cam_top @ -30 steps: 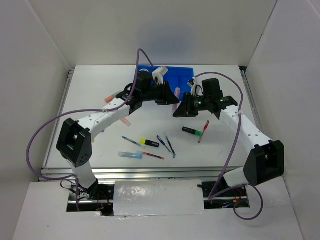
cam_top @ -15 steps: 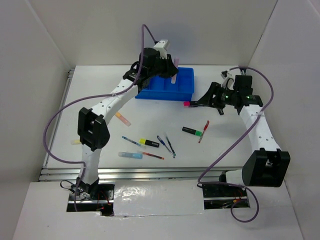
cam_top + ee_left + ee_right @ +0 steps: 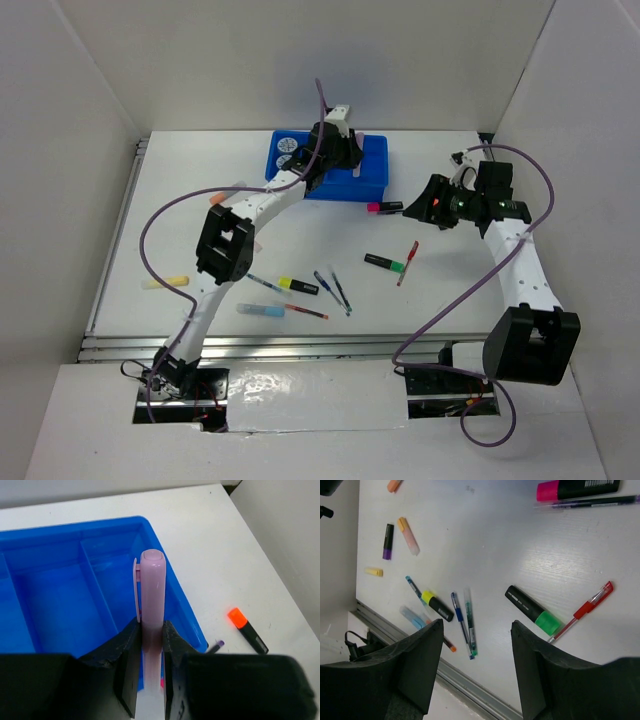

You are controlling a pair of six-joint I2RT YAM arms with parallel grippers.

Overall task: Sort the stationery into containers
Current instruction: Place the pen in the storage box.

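**A:** Over the blue tray (image 3: 75, 525), the left hand (image 3: 150, 630) pinches a lilac marker (image 3: 151, 590), cap aimed at an end compartment. It looks lined up for a drop.

**B:** And the right hand (image 3: 477, 665)? Spread wide, carrying nothing, above the bench (image 3: 485, 535) near a pink highlighter (image 3: 575, 487), probably its next pick.

The lower part of the lilac marker (image 3: 151, 605) is visible between my left fingers (image 3: 122, 655). The blue tray (image 3: 60, 595) runs off the left edge. In my right wrist view the top edge cuts an orange marker (image 3: 394, 485), and the right edge cuts a thin pen (image 3: 590, 502) — too dark to tell its colour.
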